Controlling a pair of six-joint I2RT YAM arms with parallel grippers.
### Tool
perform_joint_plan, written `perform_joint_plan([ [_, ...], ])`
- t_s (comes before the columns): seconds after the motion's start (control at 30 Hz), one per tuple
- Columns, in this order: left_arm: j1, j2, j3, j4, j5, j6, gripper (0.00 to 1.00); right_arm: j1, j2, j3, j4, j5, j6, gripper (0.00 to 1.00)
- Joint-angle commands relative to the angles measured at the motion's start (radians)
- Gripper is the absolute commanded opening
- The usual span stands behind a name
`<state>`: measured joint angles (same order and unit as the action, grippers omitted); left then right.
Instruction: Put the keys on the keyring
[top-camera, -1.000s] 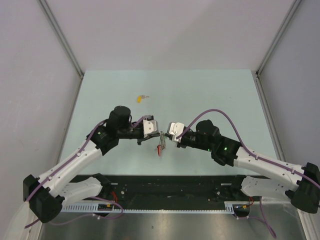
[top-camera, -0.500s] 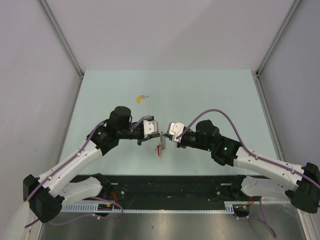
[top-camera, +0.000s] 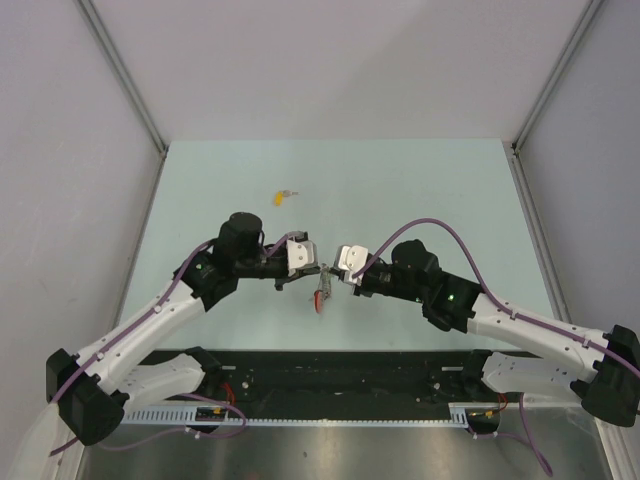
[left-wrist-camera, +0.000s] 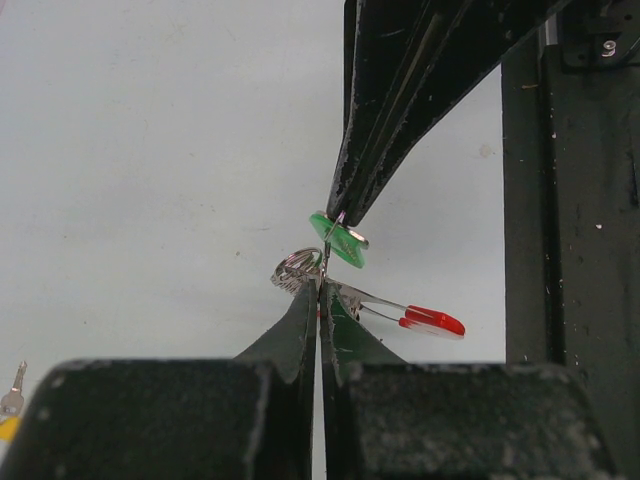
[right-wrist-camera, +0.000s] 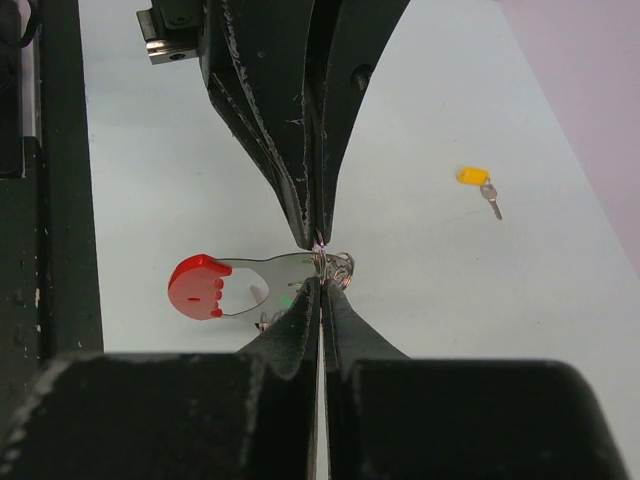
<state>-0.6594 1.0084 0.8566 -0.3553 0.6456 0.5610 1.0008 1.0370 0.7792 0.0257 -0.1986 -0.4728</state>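
Keyring (top-camera: 320, 288) hangs above the table (top-camera: 450, 190), pinched in the left gripper (left-wrist-camera: 322, 292) reaching in from 9 o'clock, its red tag (right-wrist-camera: 198, 285) dangling. Right gripper (right-wrist-camera: 320, 285), from 3 o'clock, is clamped on the green key (left-wrist-camera: 338, 240), touching the ring. Yellow key (top-camera: 281, 196) lies at 11 o'clock, well apart.
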Motion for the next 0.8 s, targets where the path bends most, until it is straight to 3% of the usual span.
perform_joint_plan([
  [0.0, -0.006, 0.001, 0.005, 0.012, 0.006, 0.03, 0.0, 0.009, -0.023, 0.002, 0.016, -0.007, -0.007, 0.0],
  [0.77, -0.006, -0.001, 0.004, 0.007, 0.026, 0.037, 0.0, 0.009, -0.008, 0.003, 0.02, 0.019, -0.003, 0.0],
])
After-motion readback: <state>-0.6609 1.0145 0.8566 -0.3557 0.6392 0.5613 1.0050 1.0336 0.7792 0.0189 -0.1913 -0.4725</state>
